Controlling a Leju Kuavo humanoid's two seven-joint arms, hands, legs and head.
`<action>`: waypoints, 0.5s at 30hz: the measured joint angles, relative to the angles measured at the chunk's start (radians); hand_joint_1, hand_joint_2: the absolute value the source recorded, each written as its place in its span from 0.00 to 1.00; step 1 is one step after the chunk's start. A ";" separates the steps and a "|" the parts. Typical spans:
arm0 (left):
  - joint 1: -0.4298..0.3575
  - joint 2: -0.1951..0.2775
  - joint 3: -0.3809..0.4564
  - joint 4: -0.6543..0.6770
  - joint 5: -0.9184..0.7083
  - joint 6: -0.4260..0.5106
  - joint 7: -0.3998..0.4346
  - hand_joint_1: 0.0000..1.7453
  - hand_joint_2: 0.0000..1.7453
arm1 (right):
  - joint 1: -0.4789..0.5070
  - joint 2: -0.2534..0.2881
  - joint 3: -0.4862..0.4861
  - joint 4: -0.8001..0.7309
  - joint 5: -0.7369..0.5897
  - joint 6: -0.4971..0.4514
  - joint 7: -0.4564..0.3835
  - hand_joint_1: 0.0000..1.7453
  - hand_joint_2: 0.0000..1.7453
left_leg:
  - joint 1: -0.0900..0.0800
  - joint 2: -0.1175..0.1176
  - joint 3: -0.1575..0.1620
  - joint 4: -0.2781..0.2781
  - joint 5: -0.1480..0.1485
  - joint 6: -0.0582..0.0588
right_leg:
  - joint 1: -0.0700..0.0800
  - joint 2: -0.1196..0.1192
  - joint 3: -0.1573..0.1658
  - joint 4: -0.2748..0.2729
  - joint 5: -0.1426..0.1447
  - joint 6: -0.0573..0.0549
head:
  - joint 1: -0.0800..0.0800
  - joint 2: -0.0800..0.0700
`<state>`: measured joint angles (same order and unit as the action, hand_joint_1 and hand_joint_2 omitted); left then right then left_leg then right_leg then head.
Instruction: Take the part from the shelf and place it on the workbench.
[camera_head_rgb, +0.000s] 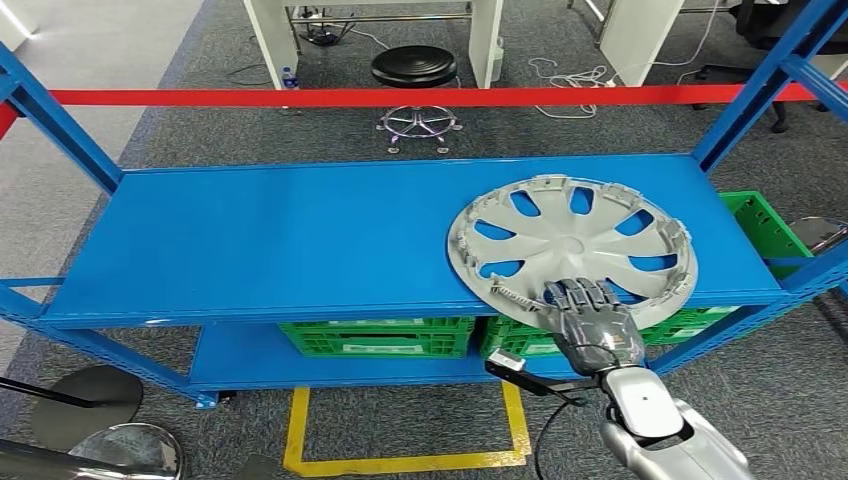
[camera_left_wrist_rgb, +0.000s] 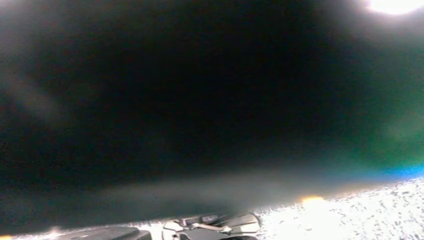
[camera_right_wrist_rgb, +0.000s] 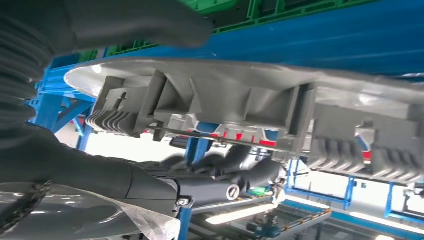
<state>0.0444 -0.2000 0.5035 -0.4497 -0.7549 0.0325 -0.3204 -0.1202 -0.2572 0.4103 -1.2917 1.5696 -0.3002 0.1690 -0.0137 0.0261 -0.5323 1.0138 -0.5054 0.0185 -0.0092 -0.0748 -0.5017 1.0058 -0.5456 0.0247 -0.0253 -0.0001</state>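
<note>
Right hand at the front rim of the hubcap, top shelf, pick not yet made.

The part, a grey wheel cover (camera_head_rgb: 572, 247), lies inner face up on the right end of the blue shelf (camera_head_rgb: 300, 240), its near edge overhanging the front lip slightly. The right hand (camera_head_rgb: 592, 318) reaches in from below that edge, fingers (camera_head_rgb: 580, 296) laid over the rim, and the right wrist view shows the thumb (camera_right_wrist_rgb: 150, 22) on one side of the cover (camera_right_wrist_rgb: 240, 100) and dark fingers (camera_right_wrist_rgb: 235, 165) on the other, so it brackets the rim (whether it is actually clamped I cannot tell). Presumably the overhang is why it goes for this edge. Green crates (camera_head_rgb: 380, 335) sit on the lower shelf. The left wrist view is too dark to read the left hand.
</note>
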 joint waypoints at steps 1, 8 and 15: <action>-0.001 -0.001 0.003 0.000 -0.003 0.000 0.000 0.00 0.00 | 0.000 0.000 0.000 0.000 0.000 -0.005 0.006 0.82 1.00 | 0.000 0.000 0.000 0.000 0.000 0.000 | 0.000 0.000 0.000 0.000 0.000 0.000 | 0.000 0.000; -0.005 -0.004 0.012 0.000 -0.021 0.005 -0.004 0.00 0.00 | -0.007 0.002 0.003 0.000 0.001 -0.022 0.040 1.00 1.00 | 0.000 0.000 0.000 0.000 0.000 0.000 | 0.000 0.000 0.000 0.000 0.000 0.000 | 0.000 0.000; -0.009 -0.007 0.014 0.000 -0.036 0.006 -0.028 0.00 0.00 | -0.030 0.002 0.006 0.001 0.002 -0.029 0.051 1.00 1.00 | 0.000 0.000 0.000 0.000 0.000 0.000 | 0.000 0.000 0.000 0.000 0.000 0.000 | 0.000 0.000</action>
<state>0.0355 -0.2069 0.5173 -0.4496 -0.7911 0.0389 -0.3489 -0.1497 -0.2556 0.4166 -1.2908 1.5718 -0.3295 0.2197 -0.0137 0.0261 -0.5324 1.0138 -0.5054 0.0185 -0.0092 -0.0748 -0.5018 1.0057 -0.5456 0.0247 -0.0253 0.0000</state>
